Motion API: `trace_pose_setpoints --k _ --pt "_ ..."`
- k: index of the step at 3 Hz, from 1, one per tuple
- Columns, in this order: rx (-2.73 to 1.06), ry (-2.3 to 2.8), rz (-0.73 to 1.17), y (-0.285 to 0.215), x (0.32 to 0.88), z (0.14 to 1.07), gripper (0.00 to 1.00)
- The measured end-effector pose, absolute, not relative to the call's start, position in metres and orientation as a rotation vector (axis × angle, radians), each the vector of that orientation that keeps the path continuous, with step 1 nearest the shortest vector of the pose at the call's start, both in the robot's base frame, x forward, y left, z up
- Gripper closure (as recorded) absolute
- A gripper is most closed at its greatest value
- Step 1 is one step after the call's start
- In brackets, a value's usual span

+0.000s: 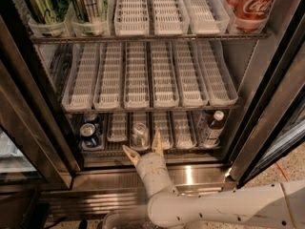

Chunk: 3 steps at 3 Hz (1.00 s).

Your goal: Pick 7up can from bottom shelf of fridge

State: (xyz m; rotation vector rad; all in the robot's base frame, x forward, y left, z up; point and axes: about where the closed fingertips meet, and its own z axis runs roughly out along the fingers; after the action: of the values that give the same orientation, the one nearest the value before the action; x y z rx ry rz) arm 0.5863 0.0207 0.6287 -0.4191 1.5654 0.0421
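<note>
Just before 7up can (139, 133), hand (143, 148) wide open, empty

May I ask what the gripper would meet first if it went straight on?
Likely the 7up can on the bottom shelf, straight ahead of the open gripper at its front; depth unclear.

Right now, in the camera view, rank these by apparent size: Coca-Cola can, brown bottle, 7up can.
1. Coca-Cola can: looks largest, but is likely nearer the camera, so unsure.
2. brown bottle.
3. 7up can, just beyond the open gripper at the front of the bottom shelf.
</note>
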Motion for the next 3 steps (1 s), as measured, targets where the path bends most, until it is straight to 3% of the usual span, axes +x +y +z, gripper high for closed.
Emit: trace_pose_setpoints --k 3 --pt "-0.411 1.570 0.025 0.0214 0.5980 0.6137 0.28"
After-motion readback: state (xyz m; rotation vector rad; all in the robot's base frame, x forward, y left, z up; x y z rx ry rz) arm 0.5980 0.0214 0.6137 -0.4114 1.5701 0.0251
